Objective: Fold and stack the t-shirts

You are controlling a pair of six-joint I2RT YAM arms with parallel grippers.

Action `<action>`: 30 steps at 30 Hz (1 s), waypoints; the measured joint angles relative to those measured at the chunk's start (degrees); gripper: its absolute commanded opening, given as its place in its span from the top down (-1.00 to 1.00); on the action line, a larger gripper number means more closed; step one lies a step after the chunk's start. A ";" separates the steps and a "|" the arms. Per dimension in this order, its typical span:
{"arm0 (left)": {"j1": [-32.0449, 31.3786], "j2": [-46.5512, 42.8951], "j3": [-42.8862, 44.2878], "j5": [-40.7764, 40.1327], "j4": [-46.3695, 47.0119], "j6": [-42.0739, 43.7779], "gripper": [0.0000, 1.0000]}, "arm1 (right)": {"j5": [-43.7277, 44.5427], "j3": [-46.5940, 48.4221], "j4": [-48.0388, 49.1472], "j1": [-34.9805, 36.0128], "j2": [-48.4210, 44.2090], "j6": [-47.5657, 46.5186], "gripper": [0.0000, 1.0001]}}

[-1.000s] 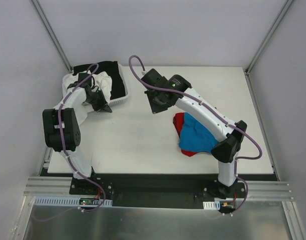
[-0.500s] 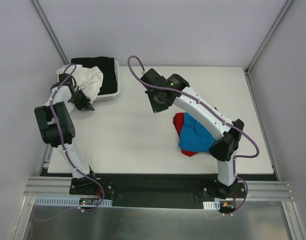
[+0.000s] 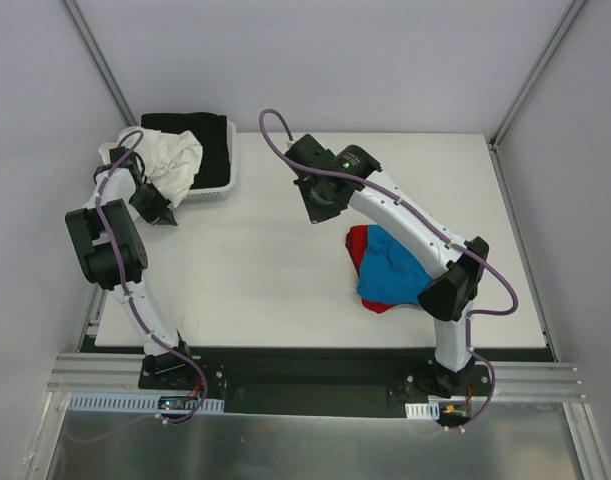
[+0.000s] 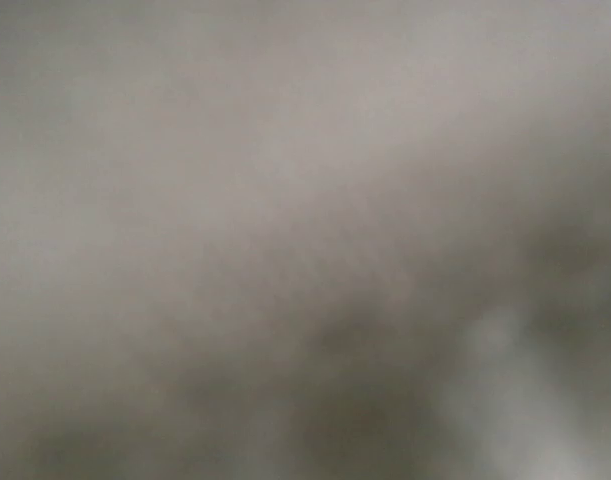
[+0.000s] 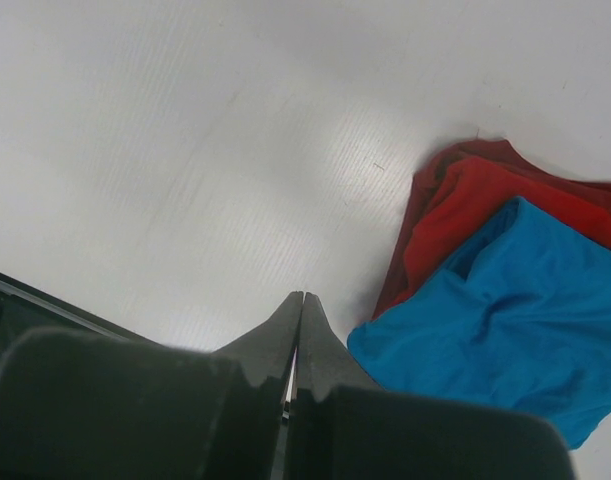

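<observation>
Left arm has pulled back to the far-left corner, the basket (image 3: 219, 189) sliding with it.
The white t-shirt (image 3: 171, 160) sits bunched in the basket; the left hand (image 3: 153, 207) is closed at its near edge, on cloth or not I cannot tell. The right hand (image 3: 315, 208), fingers together and empty, hangs over the bench (image 3: 255, 275) by the blue t-shirt (image 3: 390, 270) heaped on the red t-shirt (image 3: 357, 245). Nothing looks laid out for folding yet.

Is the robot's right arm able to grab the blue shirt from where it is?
Probably yes. The right gripper hangs shut above the table, close beside the blue t-shirt, which lies on top of the red t-shirt with no other cloth on it. The jaws would have to open first.
</observation>
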 measured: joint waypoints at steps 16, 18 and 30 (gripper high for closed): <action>3.85 5.20 8.90 -2.75 -4.63 -0.07 1.00 | 0.55 -5.55 0.07 -0.33 -2.95 -1.46 0.99; 4.15 5.27 9.20 -3.30 -4.81 -0.09 1.00 | 0.66 -5.64 0.02 -0.37 -3.37 -1.75 0.98; 3.28 4.66 8.74 -4.15 -4.83 -0.20 1.00 | 0.63 -7.26 0.33 -0.48 -3.69 -2.86 0.98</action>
